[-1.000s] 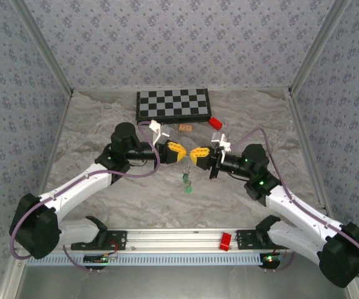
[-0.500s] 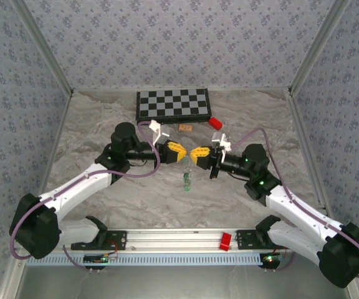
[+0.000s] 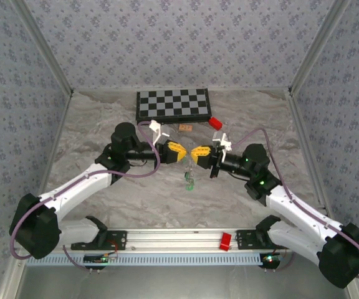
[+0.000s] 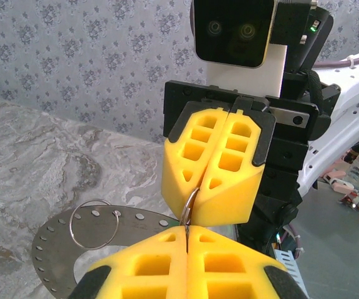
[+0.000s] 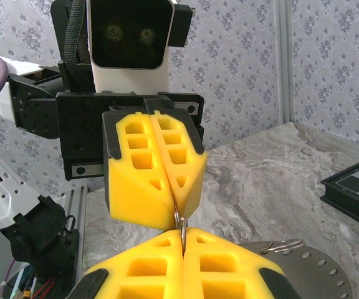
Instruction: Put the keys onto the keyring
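- Left hand (image 3: 181,153) and right hand (image 3: 196,155) meet tip to tip over mid-tabletop (image 3: 86,118), yellow fingers nose to nose.
- Left wrist view: both hands clenched, finger seams tight. The keyring (image 4: 191,202) is a thin wire loop seen edge-on, with one side pinched in each hand.
- Right wrist view agrees. The wire runs from the left hand's seam straight into the right hand's seam, with a short arc bare between them.
- Keys (image 3: 189,181) form a small green cluster just on the near side of where the hands meet. Cannot tell whether they hang from the loop or lie on the marble.
- Below the hands in both wrist views is a grey perforated disc (image 4: 52,249) with a small ring (image 4: 94,224) at its upper edge. Cannot tell whether the two are attached.
- Chessboard (image 3: 172,104) lies flat at the far edge.
- Red block (image 3: 215,122) sits just off the board's near right corner, and an orange tile (image 3: 185,128) lies close by, just beyond the hands.
- Second red block (image 3: 225,240) sits on the near rail — well apart from the rest.
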Robot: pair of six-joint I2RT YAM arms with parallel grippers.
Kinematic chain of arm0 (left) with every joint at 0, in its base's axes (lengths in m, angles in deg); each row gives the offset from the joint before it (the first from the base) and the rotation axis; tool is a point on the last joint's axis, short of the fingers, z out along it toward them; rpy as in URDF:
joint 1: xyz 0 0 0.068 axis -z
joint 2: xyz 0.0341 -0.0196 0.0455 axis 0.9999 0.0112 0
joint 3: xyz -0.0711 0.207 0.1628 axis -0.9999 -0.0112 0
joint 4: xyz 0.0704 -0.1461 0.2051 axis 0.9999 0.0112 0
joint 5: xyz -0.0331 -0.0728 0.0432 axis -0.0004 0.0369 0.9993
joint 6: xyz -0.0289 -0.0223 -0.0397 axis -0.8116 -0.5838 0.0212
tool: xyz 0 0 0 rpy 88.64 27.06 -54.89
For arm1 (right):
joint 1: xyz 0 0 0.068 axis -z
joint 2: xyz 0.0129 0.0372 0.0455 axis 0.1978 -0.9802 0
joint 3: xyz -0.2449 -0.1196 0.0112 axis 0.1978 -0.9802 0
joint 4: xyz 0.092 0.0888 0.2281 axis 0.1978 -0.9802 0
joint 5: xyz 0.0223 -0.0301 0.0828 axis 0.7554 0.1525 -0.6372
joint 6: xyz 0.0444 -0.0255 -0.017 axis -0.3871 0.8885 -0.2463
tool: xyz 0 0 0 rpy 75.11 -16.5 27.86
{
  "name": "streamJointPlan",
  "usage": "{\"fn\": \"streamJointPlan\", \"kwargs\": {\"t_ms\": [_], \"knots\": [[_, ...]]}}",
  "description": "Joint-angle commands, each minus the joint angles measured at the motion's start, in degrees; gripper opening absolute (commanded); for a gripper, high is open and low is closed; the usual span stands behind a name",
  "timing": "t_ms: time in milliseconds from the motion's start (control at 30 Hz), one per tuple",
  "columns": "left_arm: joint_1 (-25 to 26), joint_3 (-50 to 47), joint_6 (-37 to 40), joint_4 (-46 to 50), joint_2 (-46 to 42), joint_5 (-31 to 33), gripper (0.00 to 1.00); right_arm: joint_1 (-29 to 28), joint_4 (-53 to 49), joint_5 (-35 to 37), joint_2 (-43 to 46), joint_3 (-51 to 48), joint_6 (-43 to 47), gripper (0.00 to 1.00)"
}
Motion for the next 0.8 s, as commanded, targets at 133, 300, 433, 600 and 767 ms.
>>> {"fn": "streamJointPlan", "kwargs": {"t_ms": [133, 300, 433, 600, 767], "knots": [[0.34, 1.85, 0.66, -0.98, -0.01, -1.66, 0.00, 0.20, 2.72, -1.39, 0.15, 0.61, -0.59, 0.00], [0.34, 1.89, 0.93, -0.65, 0.20, -1.45, 0.00, 0.12, 2.90, -1.60, 0.38, 0.48, -0.72, 0.00], [0.30, 1.96, 0.85, -0.68, 0.16, -1.64, 0.00, 0.14, 3.13, -1.70, 0.29, 0.47, -0.68, 0.00], [0.36, 1.96, 0.77, -0.62, 0.14, -1.63, 0.00, 0.03, 3.01, -2.05, -0.25, 0.65, -0.80, 0.00], [0.32, 2.01, 0.75, -0.67, 0.33, -1.70, 0.00, 0.03, 3.07, -2.23, -0.27, 0.65, -0.77, 0.00]]}}
